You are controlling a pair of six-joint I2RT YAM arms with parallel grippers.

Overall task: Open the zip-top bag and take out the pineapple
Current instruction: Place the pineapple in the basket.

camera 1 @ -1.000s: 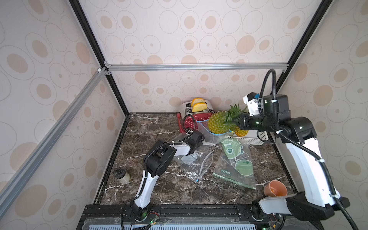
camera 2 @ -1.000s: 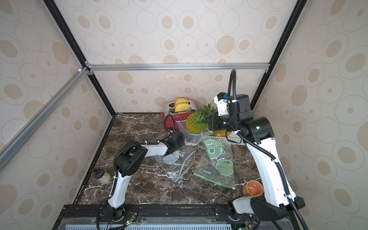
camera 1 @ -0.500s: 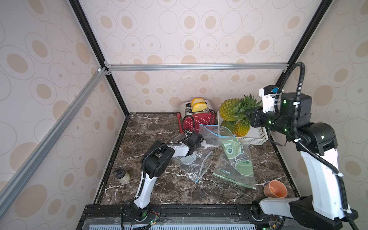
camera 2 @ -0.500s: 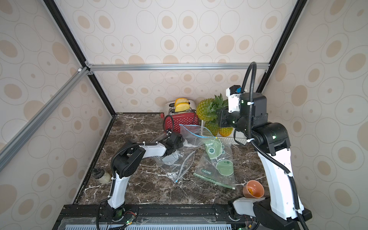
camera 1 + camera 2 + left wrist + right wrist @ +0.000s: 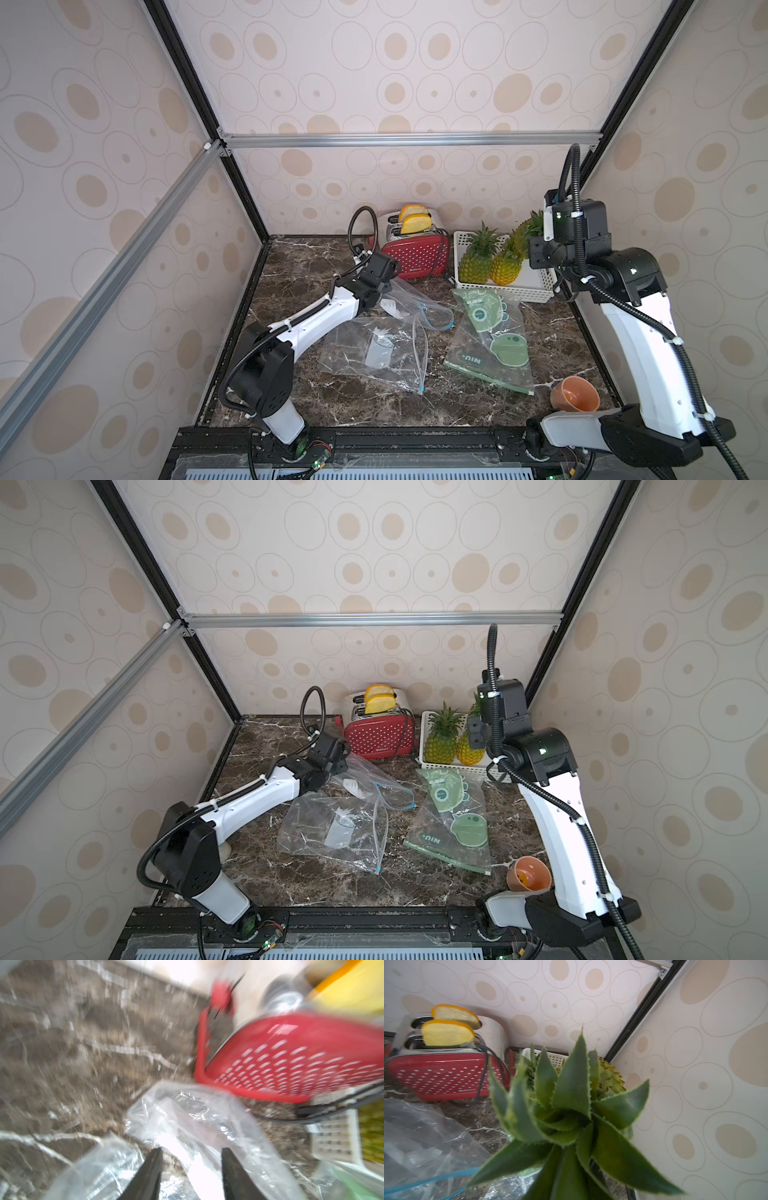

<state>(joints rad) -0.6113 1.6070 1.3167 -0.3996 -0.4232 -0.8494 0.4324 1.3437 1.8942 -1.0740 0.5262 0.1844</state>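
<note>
Pineapple (image 5: 508,268) out of the bag (image 5: 417,305), held up over the basket (image 5: 536,294).
Over basket: pineapple tilted, above two other pineapples (image 5: 473,266). On table (image 5: 374,411): green bag (image 5: 490,345) and flat clear bag (image 5: 374,353) lying flat, bag slack with blue-rimmed mouth open. In top views only: right gripper (image 5: 535,254) at the crown, clamped on it by the look; fingers hidden behind leaves in right wrist view. In left wrist view only: left gripper (image 5: 191,1150) released, fingers (image 5: 149,1172) parted over bag film.
</note>
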